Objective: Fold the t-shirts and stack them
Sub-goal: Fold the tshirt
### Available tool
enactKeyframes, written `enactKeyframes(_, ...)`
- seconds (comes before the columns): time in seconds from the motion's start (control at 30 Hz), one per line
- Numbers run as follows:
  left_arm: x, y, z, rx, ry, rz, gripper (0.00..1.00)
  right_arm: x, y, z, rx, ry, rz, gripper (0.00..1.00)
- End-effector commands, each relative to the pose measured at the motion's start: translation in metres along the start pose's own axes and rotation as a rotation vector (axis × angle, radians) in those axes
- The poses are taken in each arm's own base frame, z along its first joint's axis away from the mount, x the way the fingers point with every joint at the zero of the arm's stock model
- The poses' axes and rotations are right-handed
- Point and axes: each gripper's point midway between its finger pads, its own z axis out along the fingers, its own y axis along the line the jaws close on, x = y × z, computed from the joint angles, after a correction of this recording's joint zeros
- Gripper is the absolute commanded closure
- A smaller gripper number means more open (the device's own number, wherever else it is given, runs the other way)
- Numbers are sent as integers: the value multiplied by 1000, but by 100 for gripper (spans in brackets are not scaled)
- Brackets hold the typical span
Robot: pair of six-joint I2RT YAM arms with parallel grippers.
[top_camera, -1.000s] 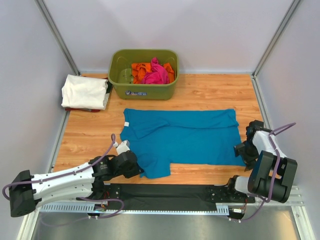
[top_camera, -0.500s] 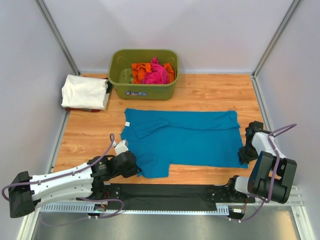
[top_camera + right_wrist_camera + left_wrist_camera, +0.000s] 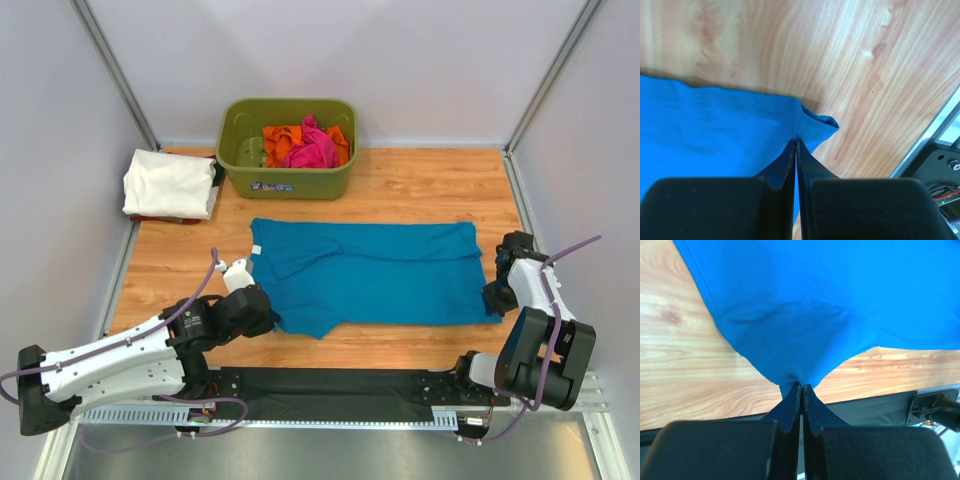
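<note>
Your left gripper [image 3: 268,320], lower left of frame: pinched closed on near left corner of teal t-shirt [image 3: 380,275]. Right gripper [image 3: 494,300], lower right: clamped on near right corner. Shirt flat on bench [image 3: 420,195], mid-frame, long axis left-right, lying up-frame of both. You see more than four shirts: teal, white t-shirt [image 3: 168,182] upper left with dark and red ones under it, pink t-shirt [image 3: 314,150] and orange t-shirt [image 3: 279,141] in one tub [image 3: 288,180].

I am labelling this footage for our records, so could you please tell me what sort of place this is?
Probably a lab robot cell, not a home: plain white panels enclose a wood-look table, two arms are bolted at its near edge, and an olive tub holds shirts.
</note>
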Motion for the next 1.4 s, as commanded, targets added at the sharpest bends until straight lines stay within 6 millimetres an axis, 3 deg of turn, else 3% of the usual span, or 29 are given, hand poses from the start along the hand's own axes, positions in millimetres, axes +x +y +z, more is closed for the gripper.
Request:
enactKeyframes(0.0, -27, -4, -12, -25, -98, 50, 100, -22, 13, -13, -53, -66, -5, 100)
enactKeyframes(0.17, -54, -16, -22, -58, -166, 65, 100, -33, 28, -17, -81, -65, -25, 100)
enactKeyframes(0.53, -87, -37, -6, -87, -205, 80, 100, -77, 69, -27, -122, -138, -74, 100)
enactKeyframes(1.0, -111, -34, 18, -161, -193, 60, 100, -95, 113, -28, -191, -100, -78, 100)
enactKeyframes(1.37, -130, -32, 26, -200, -213, 60, 100, -104, 135, -25, -226, -102, -96, 100)
